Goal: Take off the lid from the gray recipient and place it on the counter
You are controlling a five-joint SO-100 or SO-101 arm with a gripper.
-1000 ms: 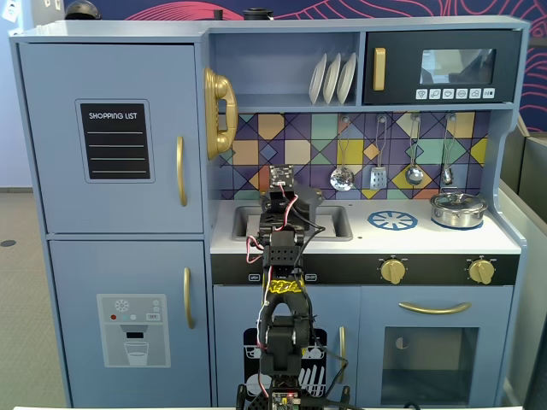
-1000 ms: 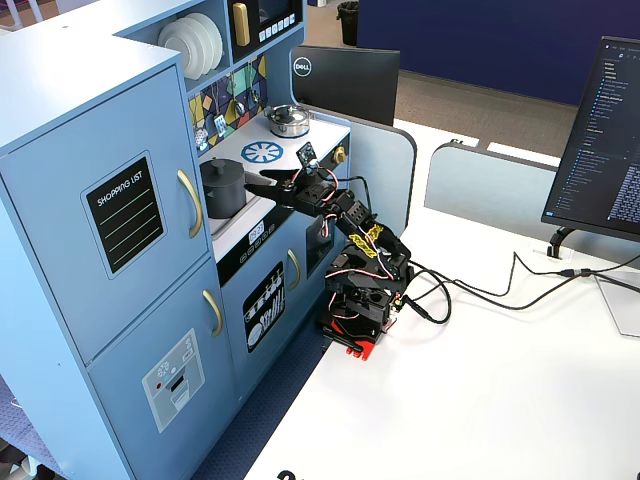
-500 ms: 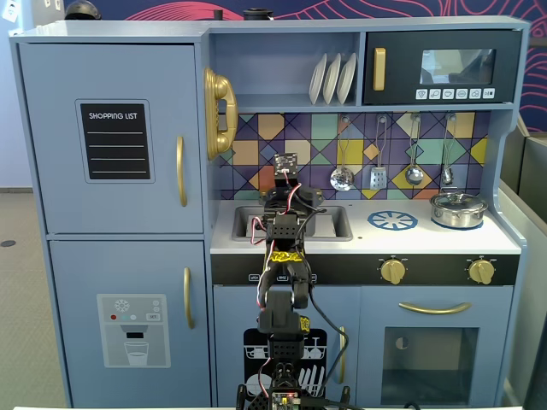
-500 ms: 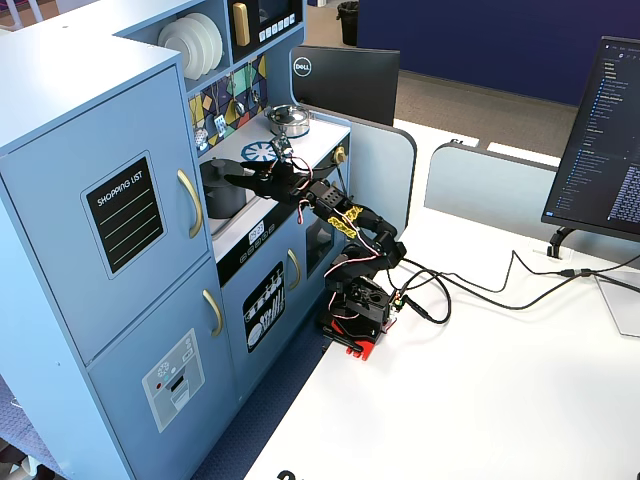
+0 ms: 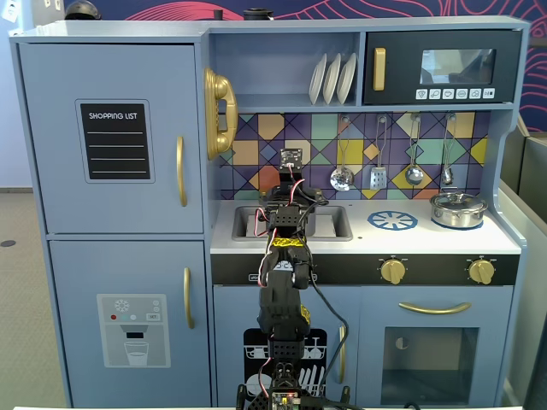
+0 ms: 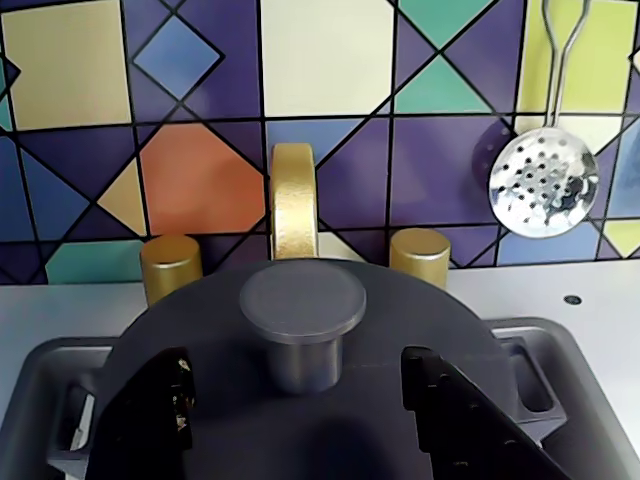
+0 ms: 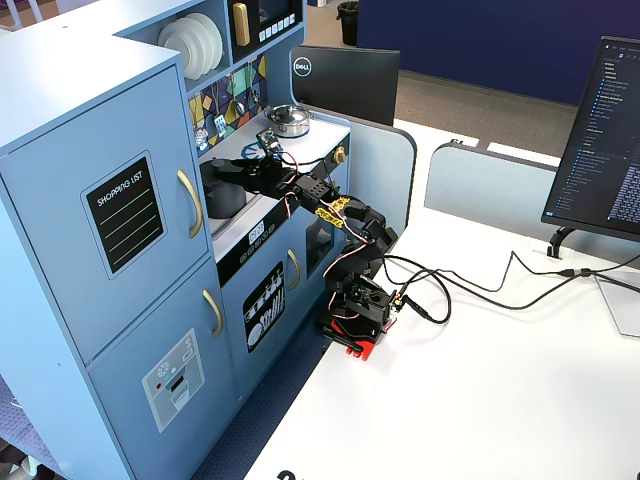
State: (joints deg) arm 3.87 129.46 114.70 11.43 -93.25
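In the wrist view the dark-gray lid (image 6: 420, 330) fills the lower frame, with its round knob (image 6: 303, 300) upright in the middle. It covers the gray recipient, which stands in the sink recess (image 6: 45, 385) of the counter (image 6: 70, 310). My gripper (image 6: 295, 360) is open just above the lid, one black finger (image 6: 150, 415) left of the knob and the other (image 6: 455, 410) right of it, both apart from it. In a fixed view the recipient (image 7: 224, 200) shows as a dark pot under the gripper (image 7: 228, 170). In the front fixed view the arm (image 5: 286, 256) hides it.
A gold faucet (image 6: 293, 210) and two gold taps (image 6: 170, 265) stand right behind the lid. A slotted skimmer (image 6: 545, 185) hangs on the tiled wall. A shiny silver pot (image 5: 457, 209) sits at the counter's right end beside the blue burner print (image 5: 392, 220).
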